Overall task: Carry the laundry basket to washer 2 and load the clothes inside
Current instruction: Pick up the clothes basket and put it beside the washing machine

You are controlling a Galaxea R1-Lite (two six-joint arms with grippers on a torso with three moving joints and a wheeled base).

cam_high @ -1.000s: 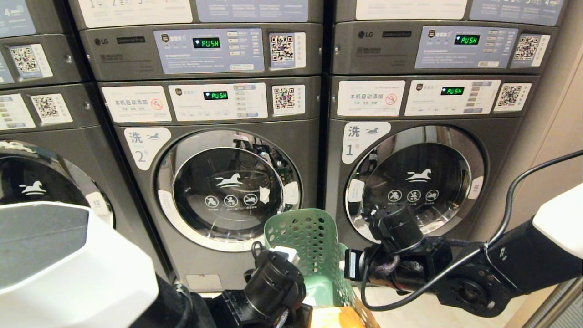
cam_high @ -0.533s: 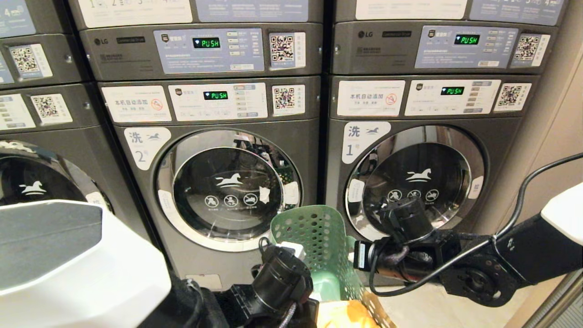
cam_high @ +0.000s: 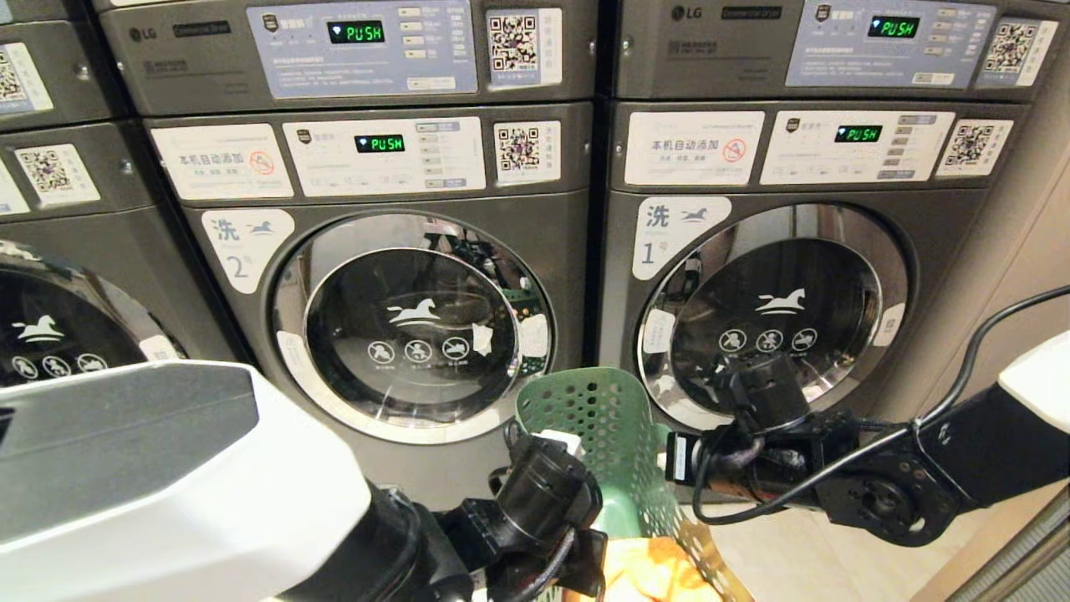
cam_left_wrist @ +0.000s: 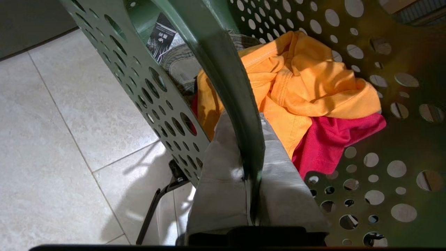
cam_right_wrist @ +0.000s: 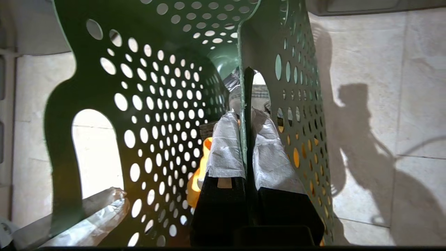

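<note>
The green perforated laundry basket (cam_high: 614,431) hangs between my two arms, in front of the gap between the two washers. My left gripper (cam_left_wrist: 248,120) is shut on its rim (cam_left_wrist: 223,69), one padded finger on each side of the wall. My right gripper (cam_right_wrist: 245,115) is shut on the opposite wall (cam_right_wrist: 299,104) in the same way. Inside lie an orange garment (cam_left_wrist: 306,80), a red one (cam_left_wrist: 334,139) and a grey checked one (cam_left_wrist: 181,66). Washer 2 (cam_high: 251,259), dark grey with its round glass door (cam_high: 410,326) closed, stands just behind and left of the basket.
Washer 1 (cam_high: 777,318) stands to the right of washer 2, door closed, and a third washer (cam_high: 58,326) to its left. More machines (cam_high: 351,50) are stacked above. A beige wall (cam_high: 1036,251) closes the right side. Pale floor tiles (cam_left_wrist: 52,139) lie under the basket.
The whole picture has slid upward, so the camera has dipped. Both arms and the basket have drifted a little to the right, and more of the orange garment shows at the bottom edge.
</note>
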